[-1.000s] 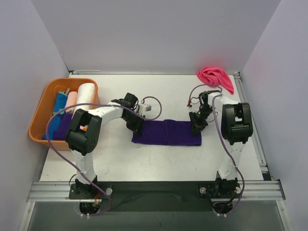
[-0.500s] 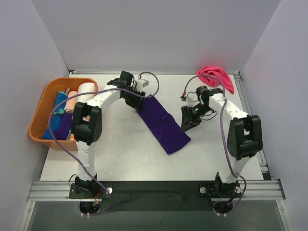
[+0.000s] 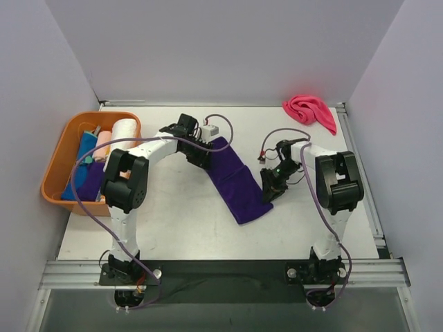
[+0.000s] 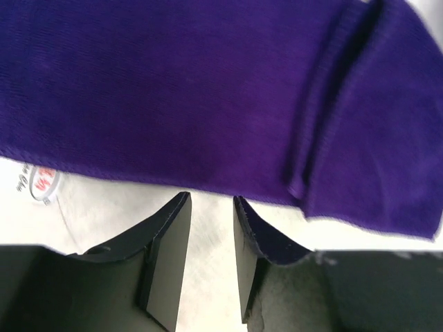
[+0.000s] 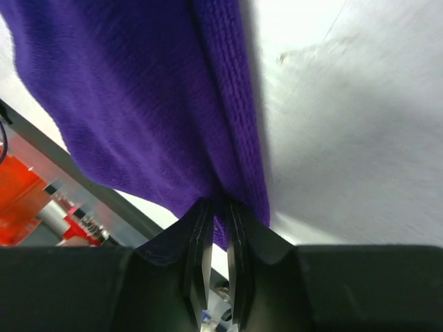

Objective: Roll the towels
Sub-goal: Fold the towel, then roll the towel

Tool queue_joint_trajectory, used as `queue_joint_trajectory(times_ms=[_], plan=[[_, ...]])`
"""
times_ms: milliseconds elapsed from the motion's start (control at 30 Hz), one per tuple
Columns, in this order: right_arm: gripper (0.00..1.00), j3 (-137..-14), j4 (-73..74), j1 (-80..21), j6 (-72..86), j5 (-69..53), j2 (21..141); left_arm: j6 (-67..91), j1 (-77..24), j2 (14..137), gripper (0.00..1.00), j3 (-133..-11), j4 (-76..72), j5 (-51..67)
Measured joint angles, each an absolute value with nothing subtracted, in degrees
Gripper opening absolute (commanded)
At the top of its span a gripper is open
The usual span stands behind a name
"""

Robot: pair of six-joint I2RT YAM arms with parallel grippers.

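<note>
Purple towel lies diagonal on desk, flat, not rolled.
Your R jaws pinch its near edge; L jaws stand apart w/ nothing between, just beside the far end. Risk: pull one-sided & it'll skew or bunch.

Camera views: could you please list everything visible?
purple towel: 1, dark purple, diagonal, centre
pink towel: 1, hot pink, crumpled, far right corner
basket: 1, orange, left edge
white roll: 1, white, in basket
pale roll: 1, pale pink, in basket
blue towel: 1, blue, in basket
second purple towel: 1, purple, in basket
table: 1, white, underneath
left pincer: 1, black, open, at purple towel's far end
right pincer: 1, black, shut on purple towel's edge
</note>
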State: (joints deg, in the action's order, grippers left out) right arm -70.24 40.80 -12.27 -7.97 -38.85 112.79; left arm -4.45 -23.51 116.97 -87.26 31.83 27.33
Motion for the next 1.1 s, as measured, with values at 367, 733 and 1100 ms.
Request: queue_joint_trajectory(times_ms=[367,733,1100], plan=[[0.37,-63.3,39.5,-20.3,-4.3,-48.7,112.5,-5.3,-23.7,132.0,0.42,-103.8,30.6,27.9],[0.37,-64.3,39.5,-11.7,-4.8,-49.7,99.9,-10.7,-23.5,118.9,0.68,-92.2,27.2,28.5],[0.30,-71.7,35.9,-17.6,-2.3,-48.5,102.6,-24.4,-32.4,83.6,0.61,-67.5,22.7,27.1]])
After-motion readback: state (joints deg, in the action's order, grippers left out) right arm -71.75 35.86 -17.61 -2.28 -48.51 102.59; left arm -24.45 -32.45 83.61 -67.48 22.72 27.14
